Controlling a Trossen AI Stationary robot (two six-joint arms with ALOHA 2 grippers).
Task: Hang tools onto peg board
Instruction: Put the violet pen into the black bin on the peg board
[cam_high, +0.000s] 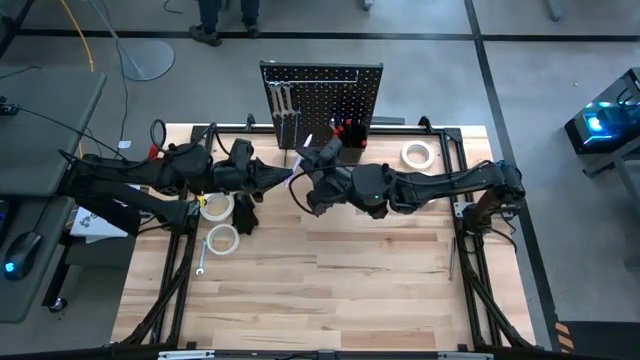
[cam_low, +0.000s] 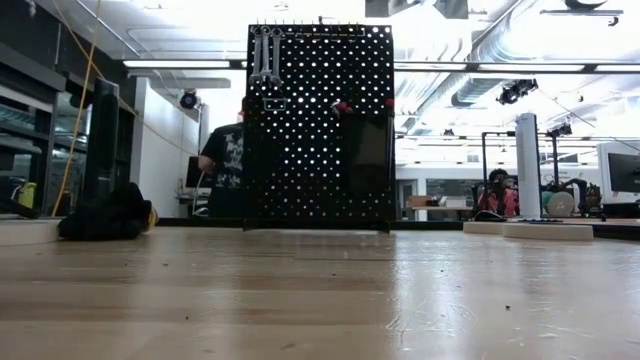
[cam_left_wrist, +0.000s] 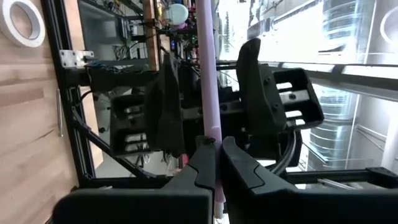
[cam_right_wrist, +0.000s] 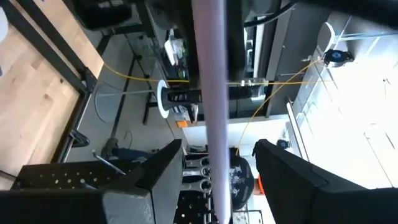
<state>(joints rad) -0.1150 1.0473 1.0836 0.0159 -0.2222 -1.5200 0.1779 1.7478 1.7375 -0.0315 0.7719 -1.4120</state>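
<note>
tool (cam_left_wrist: 206, 93) | slim pale-lilac rod | pinched btwn left fingers (cam_left_wrist: 198, 163)

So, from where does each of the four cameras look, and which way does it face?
High view: above the table, facing down at a slant; both arms meet before the peg board, left hand, right hand.
Low view: at tabletop height, facing level toward the peg board; no arm shows.
Left wrist view: on the left arm; its hand is shut on a pale rod.
Right wrist view: on the right arm; its open hand straddles the pale rod.
Both wrist views share the rod.
</note>
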